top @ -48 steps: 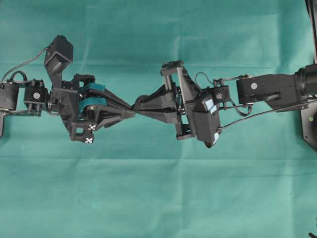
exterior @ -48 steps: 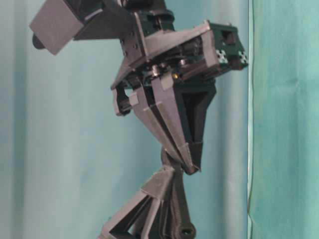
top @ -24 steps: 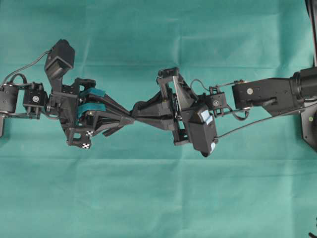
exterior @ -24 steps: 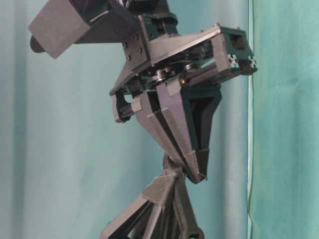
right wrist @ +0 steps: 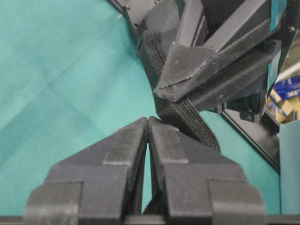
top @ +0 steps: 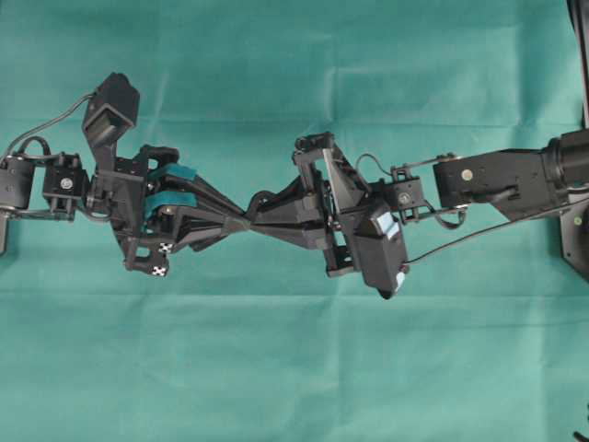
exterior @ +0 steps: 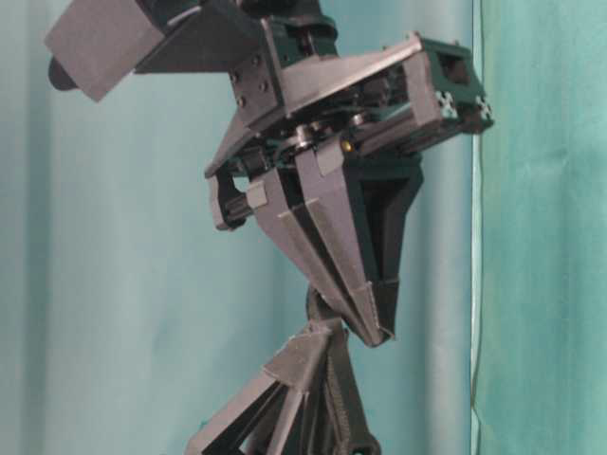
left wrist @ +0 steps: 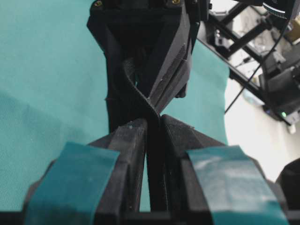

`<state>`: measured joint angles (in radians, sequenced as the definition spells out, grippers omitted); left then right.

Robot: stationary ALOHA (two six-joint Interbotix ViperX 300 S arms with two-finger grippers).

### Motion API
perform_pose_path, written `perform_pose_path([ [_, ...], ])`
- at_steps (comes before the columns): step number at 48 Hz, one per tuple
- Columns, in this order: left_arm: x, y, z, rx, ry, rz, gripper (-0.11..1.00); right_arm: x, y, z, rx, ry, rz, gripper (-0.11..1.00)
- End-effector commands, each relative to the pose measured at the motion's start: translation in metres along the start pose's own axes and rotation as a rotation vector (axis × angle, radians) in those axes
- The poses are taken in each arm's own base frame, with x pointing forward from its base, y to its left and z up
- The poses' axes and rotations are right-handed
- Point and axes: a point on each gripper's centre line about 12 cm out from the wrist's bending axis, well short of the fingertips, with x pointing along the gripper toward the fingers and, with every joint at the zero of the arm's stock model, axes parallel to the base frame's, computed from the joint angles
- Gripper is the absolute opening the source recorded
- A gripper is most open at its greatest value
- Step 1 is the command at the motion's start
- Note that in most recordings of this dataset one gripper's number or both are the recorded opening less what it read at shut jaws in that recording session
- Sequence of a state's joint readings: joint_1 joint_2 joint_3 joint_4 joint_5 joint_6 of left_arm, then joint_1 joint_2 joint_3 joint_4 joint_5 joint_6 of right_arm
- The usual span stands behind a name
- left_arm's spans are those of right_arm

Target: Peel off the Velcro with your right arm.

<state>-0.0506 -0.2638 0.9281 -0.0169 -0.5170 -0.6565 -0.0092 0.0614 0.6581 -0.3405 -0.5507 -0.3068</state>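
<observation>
Teal cloth (top: pixel 294 368) covers the whole work surface beneath me, creased in a few long folds, and at table level the same teal hangs as a backdrop (exterior: pixel 114 284) behind my arms. Past the cloth's edge, my left wrist view catches a pale floor with black frame struts and cabling. My two arms reach toward each other from opposite sides and meet near the middle, raised above the cloth. My left gripper (top: pixel 241 222), the one with teal tape on its fingers (left wrist: pixel 70 178), points toward the right; my right gripper (top: pixel 253 208), with plain black triangular fingers (right wrist: pixel 126 140), points toward the left, its tips just beside the left ones. The right wrist is rolled so its camera block (top: pixel 379 250) tilts toward the lower side of the overhead view. The Velcro (left wrist: pixel 140 101) runs between the two sets of tips: my left jaws are narrowed onto one end of the black strap, and my right jaws are pressed fully together on the other end, the strap curving and twisting between them in the air.
</observation>
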Motion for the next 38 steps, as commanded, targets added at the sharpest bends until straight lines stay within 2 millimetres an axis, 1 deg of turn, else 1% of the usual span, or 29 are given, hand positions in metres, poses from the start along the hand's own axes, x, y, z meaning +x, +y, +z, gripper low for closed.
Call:
perform_pose_path([
  [1,0.000,-0.004,0.017,-0.003,-0.059,-0.015,0.10,-0.004,0.004,0.021,-0.016,-0.057,0.007,-0.09],
  [18,0.000,0.002,0.022,-0.005,-0.072,0.002,0.10,-0.010,0.016,0.023,-0.019,-0.061,0.035,-0.09],
  [30,0.000,0.002,0.022,-0.005,-0.071,0.003,0.10,-0.016,0.015,0.026,-0.012,-0.066,0.029,-0.09],
  [38,0.000,0.002,0.021,-0.005,-0.069,0.004,0.10,-0.021,0.014,0.026,0.022,-0.064,0.025,-0.09],
])
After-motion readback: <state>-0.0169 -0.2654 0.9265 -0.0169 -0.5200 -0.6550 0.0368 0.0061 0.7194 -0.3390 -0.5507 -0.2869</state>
